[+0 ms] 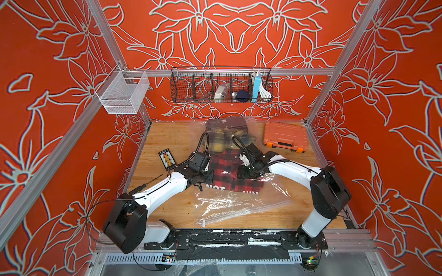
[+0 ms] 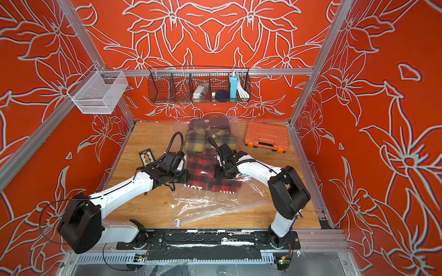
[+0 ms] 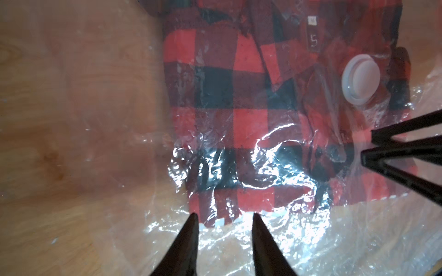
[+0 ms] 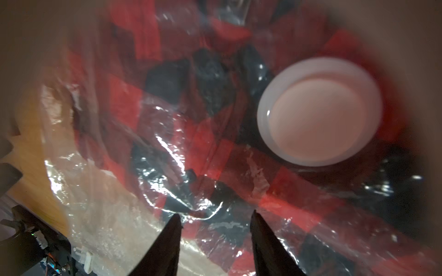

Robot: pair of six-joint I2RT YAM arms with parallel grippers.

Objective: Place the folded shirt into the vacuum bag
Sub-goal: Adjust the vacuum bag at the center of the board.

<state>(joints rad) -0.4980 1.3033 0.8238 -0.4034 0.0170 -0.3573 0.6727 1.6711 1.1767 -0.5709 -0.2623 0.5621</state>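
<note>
1. The left gripper (image 3: 224, 219) is seen with its jaws spread and nothing pinched between them. Its tips are poised at the near hem of the folded shirt (image 3: 215, 95). Whether they touch the plastic cannot be told.
2. The right gripper (image 4: 216, 218) is likewise held apart and empty. It is set over the shirt's other side, just beside the white valve disc (image 4: 319, 112).
3. The shirt is found between the two grippers, beneath the clear film of the vacuum bag (image 1: 239, 208). It is therefore judged to be inside already. Its collar end is turned toward the far wall and meets a yellow plaid garment (image 1: 227, 141) deeper in the bag.
4. The shirt is judged soft, light and limp, so its folds would likely be lost if it were dragged by one corner. It is best taken at the thick folded hem, on both sides together.
5. The film is judged thin, slippery and prone to crumple. It is better held at the zip strip (image 1: 241, 212), its stiffest part. The hard valve is best left ungripped.
6. The bag's mouth is spread slack on the wooden table (image 1: 167, 143) toward the robot's base. The zip strip lies well apart from the shirt's hem.
</note>
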